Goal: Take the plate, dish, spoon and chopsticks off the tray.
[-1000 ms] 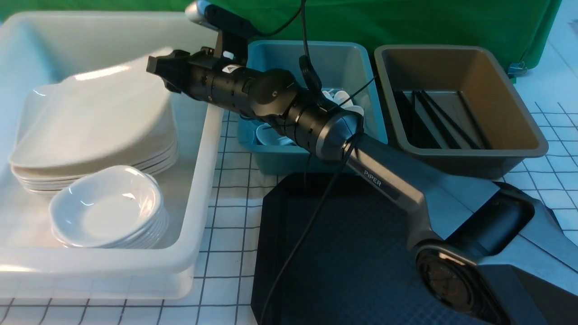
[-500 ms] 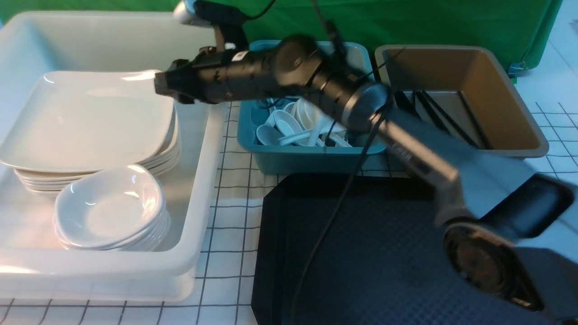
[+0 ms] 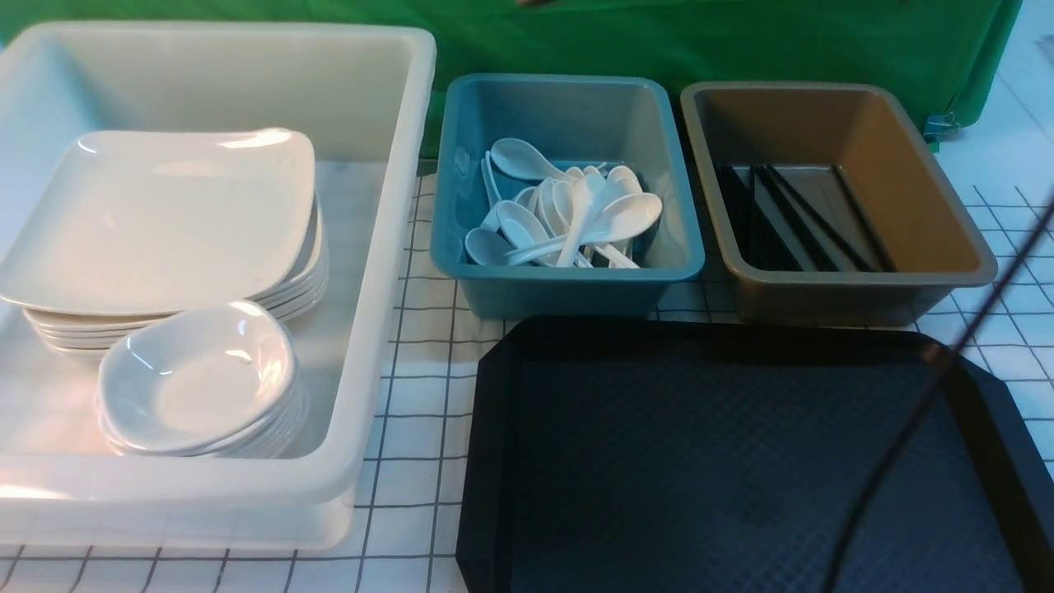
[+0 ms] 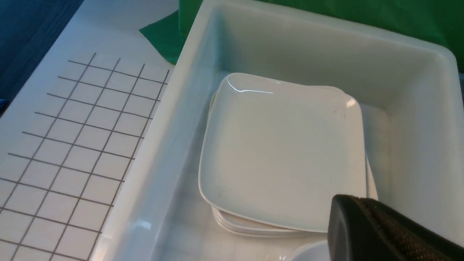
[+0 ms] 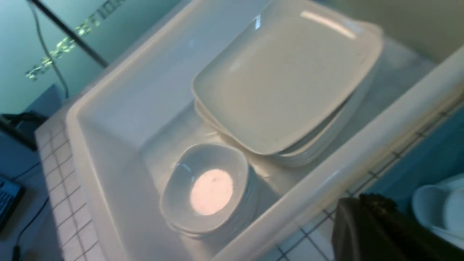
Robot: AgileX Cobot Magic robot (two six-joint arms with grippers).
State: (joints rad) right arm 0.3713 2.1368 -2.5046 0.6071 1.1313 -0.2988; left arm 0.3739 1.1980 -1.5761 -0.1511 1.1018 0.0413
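Observation:
The black tray [image 3: 725,461] lies at the front with nothing on its textured floor. The top plate [image 3: 156,214] rests flat on a stack inside the white tub [image 3: 387,272], and the dish [image 3: 193,379] tops a smaller stack in front of it. Spoons [image 3: 576,214] fill the teal bin [image 3: 568,292], and chopsticks [image 3: 803,218] lie in the brown bin [image 3: 832,301]. Neither arm shows in the front view. My left gripper [image 4: 359,200] is shut and empty above the plate [image 4: 282,152]. My right gripper [image 5: 357,199] is shut and empty over the gridded table between tub and teal bin.
A thin black cable [image 3: 930,371] crosses the tray's right side. A green cloth [image 3: 659,41] hangs behind the bins. The gridded white table [image 3: 420,395] shows between tub and tray.
The right arm has pulled back from the tub and left the front view, and its gripper has gone from open to shut. The plate it let go now lies flat on the stack.

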